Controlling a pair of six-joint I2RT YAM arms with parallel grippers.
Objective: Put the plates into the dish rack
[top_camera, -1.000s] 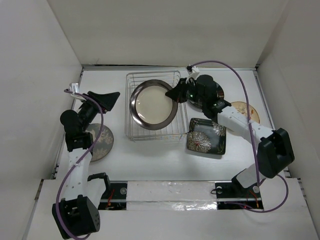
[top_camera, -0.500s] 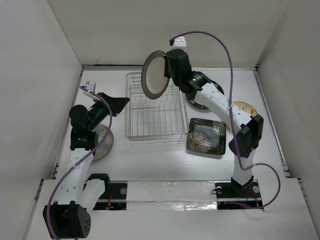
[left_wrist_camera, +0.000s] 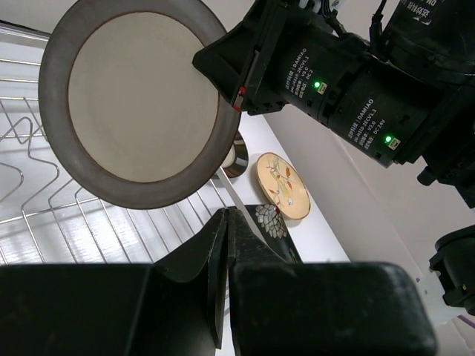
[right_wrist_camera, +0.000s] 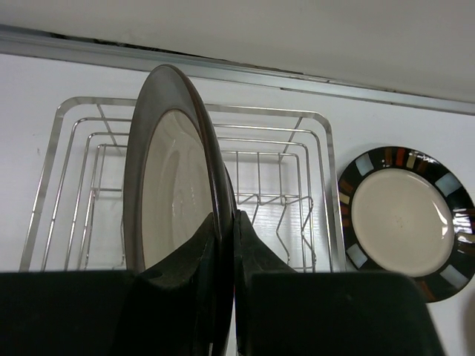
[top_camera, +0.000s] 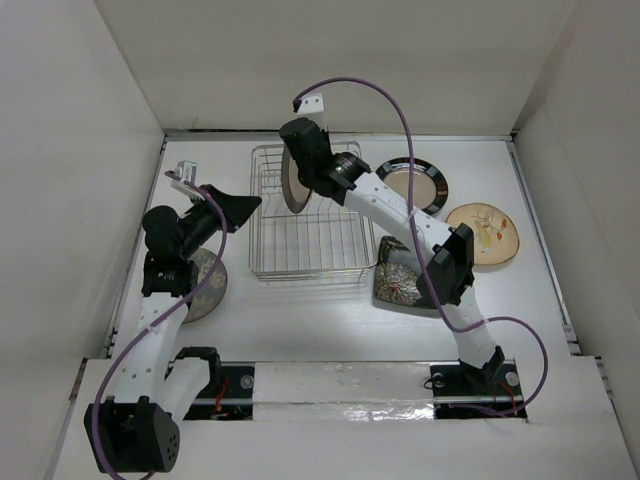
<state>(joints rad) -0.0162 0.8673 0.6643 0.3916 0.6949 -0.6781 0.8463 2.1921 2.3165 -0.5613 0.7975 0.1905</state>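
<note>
Plain white walls (top_camera: 200,60) enclose a white table (top_camera: 300,325) on three sides, evenly lit.

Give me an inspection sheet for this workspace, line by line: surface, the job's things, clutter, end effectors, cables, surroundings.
Surface: white table, bare apart from the items below.
Job's things: dish rack holds no seated plate; held plate upright over it, contact with prongs unclear. On the table: block-rimmed plate, floral cream plate, black square plate partly under the right arm, speckled plate partly under the left arm.
Clutter: nothing seen.
End effectors: right end effector shut on the held plate's rim; left end effector shut, empty, beside the rack.
Cables: purple cable looped above the right arm; another along the left arm.
Surroundings: plain white walls.
</note>
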